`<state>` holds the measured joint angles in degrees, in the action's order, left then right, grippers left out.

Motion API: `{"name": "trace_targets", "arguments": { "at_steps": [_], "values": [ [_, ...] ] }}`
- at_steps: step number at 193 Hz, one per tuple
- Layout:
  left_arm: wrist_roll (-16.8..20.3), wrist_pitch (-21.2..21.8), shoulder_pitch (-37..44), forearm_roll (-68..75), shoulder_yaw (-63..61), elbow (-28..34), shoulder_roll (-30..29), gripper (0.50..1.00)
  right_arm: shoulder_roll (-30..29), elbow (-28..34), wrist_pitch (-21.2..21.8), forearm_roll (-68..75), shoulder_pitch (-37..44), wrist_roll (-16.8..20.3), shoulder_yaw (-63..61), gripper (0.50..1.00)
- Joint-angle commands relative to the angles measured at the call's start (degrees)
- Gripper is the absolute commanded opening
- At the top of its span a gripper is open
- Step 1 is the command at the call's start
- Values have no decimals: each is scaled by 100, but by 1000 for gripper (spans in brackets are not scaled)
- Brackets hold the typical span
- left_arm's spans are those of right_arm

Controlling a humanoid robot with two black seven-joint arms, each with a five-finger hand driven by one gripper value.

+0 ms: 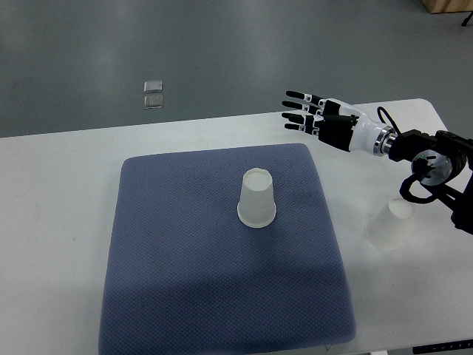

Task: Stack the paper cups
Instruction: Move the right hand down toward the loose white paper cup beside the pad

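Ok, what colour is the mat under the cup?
Dark blue-grey with a fine dotted weave, clearest in the top view: mat, upside-down white cup on it.

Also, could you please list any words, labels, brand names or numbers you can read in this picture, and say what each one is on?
None can be read: no print shows on the cup on the mat, the cup on the table, the blue mat or the right hand.

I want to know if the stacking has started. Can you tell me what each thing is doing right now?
Cup on mat: upside down, alone, not stacked.
Cup on table: upside down, right of the mat, partly behind the arm.
Right hand: open, fingers straight, holding nothing, above the table's far edge.
Blue mat: lying flat on the table.
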<state>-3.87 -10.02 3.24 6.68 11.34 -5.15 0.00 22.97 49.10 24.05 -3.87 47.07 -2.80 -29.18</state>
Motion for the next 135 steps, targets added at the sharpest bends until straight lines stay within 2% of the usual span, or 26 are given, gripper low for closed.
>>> {"name": "trace_targets", "arguments": {
  "at_steps": [1, 71, 135],
  "values": [
    [0, 0, 2, 0, 0, -4, 0, 1000, 6, 12, 12, 0, -5, 8, 0, 924],
    [35, 0, -16, 0, -17, 14, 0, 1000, 120, 12, 20, -79, 30, 16, 0, 924],
    [35, 0, -16, 0, -9, -4, 0, 1000, 726, 29, 372, -97, 171, 16, 9, 923]
  ]
}}
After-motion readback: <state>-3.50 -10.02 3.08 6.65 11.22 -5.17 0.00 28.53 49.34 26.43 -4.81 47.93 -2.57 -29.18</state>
